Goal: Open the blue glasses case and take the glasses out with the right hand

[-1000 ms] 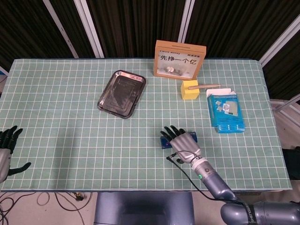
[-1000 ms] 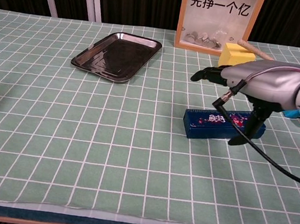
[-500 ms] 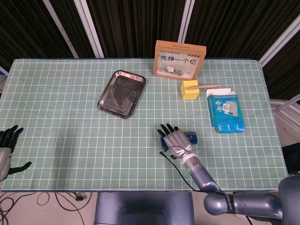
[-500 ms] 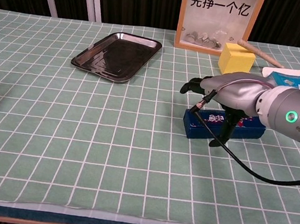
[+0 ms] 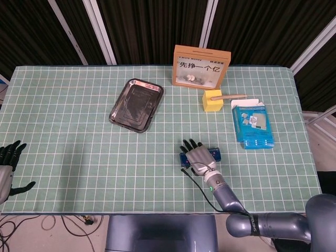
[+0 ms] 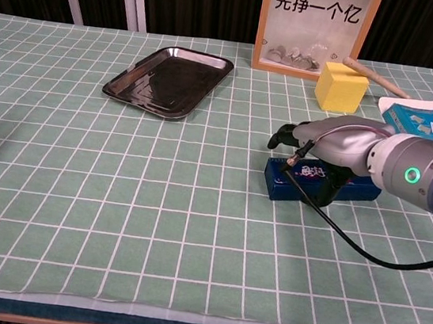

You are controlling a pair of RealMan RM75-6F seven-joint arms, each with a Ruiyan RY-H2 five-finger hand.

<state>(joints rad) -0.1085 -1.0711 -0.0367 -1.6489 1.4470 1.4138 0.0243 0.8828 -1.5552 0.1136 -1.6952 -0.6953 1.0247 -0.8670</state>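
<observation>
While the blue glasses case (image 6: 322, 181) lies closed on the bench (image 5: 79, 131), near the front edge and right of centre, nothing of your task is done yet; your right hand (image 5: 197, 155) rests over the case's left part with its fingers (image 6: 283, 132) spread past the far side, thumb down the front, though I cannot tell whether they clamp it; lid and glasses remain; your left hand (image 5: 7, 168) waits apart, holding nothing, at the bench's left edge.

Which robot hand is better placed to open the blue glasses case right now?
The right robot hand. It sits directly over the closed blue glasses case, fingers spread across the lid. The left robot hand is at the table's far left edge, well away from the case.
</observation>
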